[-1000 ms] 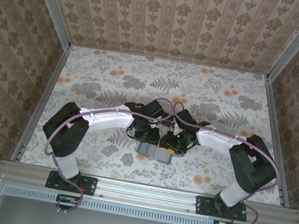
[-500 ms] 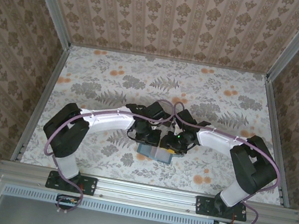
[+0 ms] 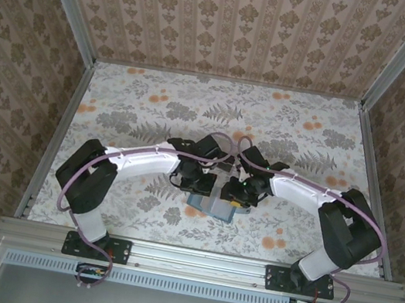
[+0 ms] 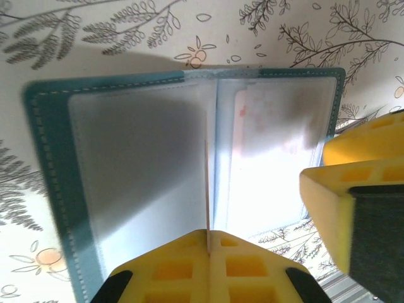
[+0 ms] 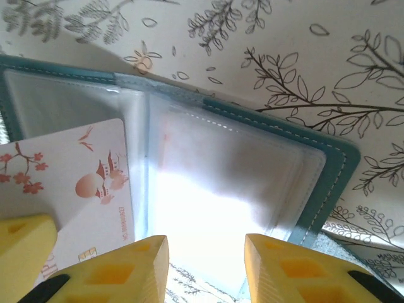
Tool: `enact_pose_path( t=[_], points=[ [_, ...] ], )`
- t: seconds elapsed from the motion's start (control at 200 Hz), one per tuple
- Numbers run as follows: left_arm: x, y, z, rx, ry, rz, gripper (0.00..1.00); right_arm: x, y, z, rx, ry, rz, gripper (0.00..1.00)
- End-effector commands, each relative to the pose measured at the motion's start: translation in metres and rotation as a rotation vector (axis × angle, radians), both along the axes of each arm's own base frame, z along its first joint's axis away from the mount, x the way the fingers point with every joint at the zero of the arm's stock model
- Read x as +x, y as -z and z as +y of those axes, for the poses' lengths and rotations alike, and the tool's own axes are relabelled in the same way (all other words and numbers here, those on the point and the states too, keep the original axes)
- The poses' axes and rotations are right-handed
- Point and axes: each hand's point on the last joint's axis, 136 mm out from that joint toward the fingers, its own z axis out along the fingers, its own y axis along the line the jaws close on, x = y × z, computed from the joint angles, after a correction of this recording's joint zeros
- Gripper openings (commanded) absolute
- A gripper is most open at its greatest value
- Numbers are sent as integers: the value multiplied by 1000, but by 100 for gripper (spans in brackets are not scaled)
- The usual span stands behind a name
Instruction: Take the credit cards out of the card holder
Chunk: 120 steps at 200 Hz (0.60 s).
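Midway along the near edge of the table (image 3: 156, 104), a little in from it: the card holder (image 3: 212, 207), spread flat like an opened booklet, teal border outermost, cloudy sleeves facing up, so laid as to expose the pockets to both arms at once. Left gripper (image 4: 208, 237) clamped shut on one end of a credit card (image 5: 82, 183), pale with a pink blossom print and a chip near the held end. From the left wrist, the card edge-on, a thin line rising from between the yellow pads just beside the holder's fold. Held that way, probably, to slide the card straight out of its sleeve rather than bend it; impossible to tell, far end clear of the pocket or not. Right gripper (image 5: 205, 246) with jaws partly apart and nothing pinched between them, tips down over the panel on the right arm's side, toward its outer border. Judged to be pinning the holder against the table, to stop it from trailing after the card; actual contact hard to confirm. Behind that panel's sleeve, a faint pinkish mark, perhaps another card, too blurred to say. Step in hand, by this reading: one card being drawn out, the emptying of the holder begun but not finished.
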Motion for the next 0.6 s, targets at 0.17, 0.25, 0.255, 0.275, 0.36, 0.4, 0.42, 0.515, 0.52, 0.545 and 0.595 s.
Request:
enact_pose_path(
  t=[0.17, 0.25, 0.255, 0.275, 0.36, 0.4, 0.42, 0.515, 0.52, 0.545, 0.595],
  points=[
    [14, -29, 11, -8, 153, -104, 1, 12, -22, -25, -38, 29, -45, 37],
    [17, -35, 10, -31, 228, -139, 0, 13, -23, -32, -43, 36, -44, 37],
    [17, -36, 10, -33, 236, -144, 0, 13, -23, -33, -44, 37, -44, 37],
    [18, -36, 10, -38, 255, -150, 0, 14, -23, -35, -45, 39, -45, 37],
    [18, -40, 11, -50, 368, -188, 0, 16, -24, -43, -52, 54, -53, 37],
    [19, -43, 12, -45, 417, -207, 0, 17, -25, -48, -57, 61, -53, 37],
    [19, -43, 13, -41, 444, -216, 0, 17, -24, -50, -60, 63, -53, 37],
    [22, -50, 13, -44, 570, -275, 0, 19, -26, -58, -66, 79, -57, 37],
    [22, -50, 13, -44, 579, -280, 0, 19, -26, -59, -65, 80, -57, 37],
    [23, -52, 13, -47, 612, -298, 0, 19, -26, -61, -65, 83, -60, 37],
    [23, -56, 12, -52, 690, -335, 0, 20, -27, -64, -67, 87, -62, 37]
  ],
)
